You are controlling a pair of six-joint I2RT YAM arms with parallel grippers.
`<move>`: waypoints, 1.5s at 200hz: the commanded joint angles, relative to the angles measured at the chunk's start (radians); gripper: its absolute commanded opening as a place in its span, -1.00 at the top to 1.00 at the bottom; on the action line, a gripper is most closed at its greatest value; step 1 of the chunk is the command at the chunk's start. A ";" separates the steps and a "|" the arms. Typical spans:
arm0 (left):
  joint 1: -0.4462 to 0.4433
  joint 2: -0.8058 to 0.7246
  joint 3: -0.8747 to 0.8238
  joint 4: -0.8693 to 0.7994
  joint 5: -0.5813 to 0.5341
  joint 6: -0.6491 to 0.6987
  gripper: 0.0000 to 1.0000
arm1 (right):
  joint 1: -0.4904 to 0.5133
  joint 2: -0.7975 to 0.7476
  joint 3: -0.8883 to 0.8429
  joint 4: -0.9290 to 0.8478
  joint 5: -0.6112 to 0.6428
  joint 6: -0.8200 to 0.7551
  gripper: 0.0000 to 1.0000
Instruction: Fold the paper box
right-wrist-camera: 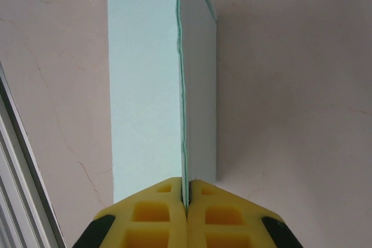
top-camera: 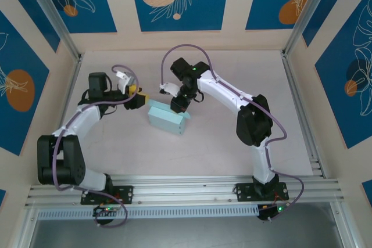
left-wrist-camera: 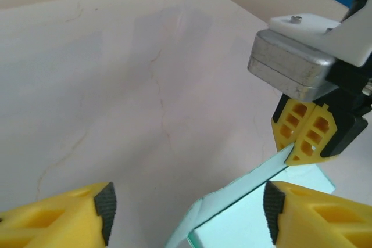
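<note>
A pale light-blue paper box [top-camera: 167, 119] of thin card lay near the middle of the pale beige table [top-camera: 232, 143], between the two arms. In the top view, the right gripper [top-camera: 176, 106] sat at the far right corner of the paper box, while the left gripper [top-camera: 139, 97] sat just beside its left end.

The right wrist view showed the right gripper [right-wrist-camera: 187, 197] with its yellow fingers [right-wrist-camera: 151, 213] pressed together on the thin edge of an upright card panel. The panel ran straight away from the jaws, with a flat face of the paper box [right-wrist-camera: 145, 85] lying to its left. From the left wrist camera, the same right gripper [left-wrist-camera: 302, 146] pinched the top edge of that raised panel from above.

The left gripper [left-wrist-camera: 189, 210] had its yellow, black-padded fingers [left-wrist-camera: 87, 213] spread wide. A corner of the paper box [left-wrist-camera: 256, 227] reached in between them, closer to the right-hand finger. Whether that finger touched the card could not be told. The left-hand finger stood well apart from the card, over bare table.
</note>
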 commanded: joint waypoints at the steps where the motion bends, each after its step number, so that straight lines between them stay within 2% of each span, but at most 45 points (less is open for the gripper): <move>1: 0.014 0.046 0.076 -0.224 0.049 0.257 -0.30 | 0.001 0.009 0.042 -0.024 -0.007 -0.020 1.00; 40: 0.004 0.115 0.155 -0.398 0.021 0.378 -0.18 | 0.002 0.017 0.049 -0.025 -0.005 -0.017 1.00; 75: -0.013 0.145 0.186 -0.435 -0.038 0.401 -0.12 | 0.005 0.026 0.056 -0.029 0.004 -0.014 1.00; 90: -0.020 0.159 0.201 -0.456 -0.038 0.418 -0.11 | 0.007 0.031 0.058 -0.032 0.011 -0.013 0.99; 98: -0.024 0.169 0.212 -0.467 -0.038 0.424 -0.03 | 0.006 0.032 0.059 -0.032 0.015 -0.013 0.99; 126: -0.036 0.215 0.260 -0.535 -0.019 0.465 -0.03 | 0.009 0.035 0.061 -0.032 0.022 -0.012 0.99; 180: -0.076 0.273 0.320 -0.573 -0.054 0.480 0.10 | 0.011 0.041 0.059 -0.029 0.029 -0.012 0.98; 218: -0.097 0.285 0.321 -0.572 -0.102 0.471 0.66 | 0.011 0.046 0.056 -0.023 0.039 -0.008 0.97; 245: -0.102 0.268 0.303 -0.537 -0.135 0.432 0.77 | 0.009 0.045 0.051 -0.015 0.056 0.001 0.86; 263: -0.113 0.244 0.273 -0.498 -0.177 0.404 0.83 | 0.012 0.041 0.053 -0.007 0.077 0.025 0.69; 284: -0.132 0.191 0.205 -0.409 -0.231 0.363 0.95 | 0.011 0.019 0.047 0.022 0.127 0.081 0.35; 300: -0.143 0.141 0.152 -0.332 -0.263 0.328 1.00 | 0.011 -0.011 0.039 0.046 0.164 0.127 0.18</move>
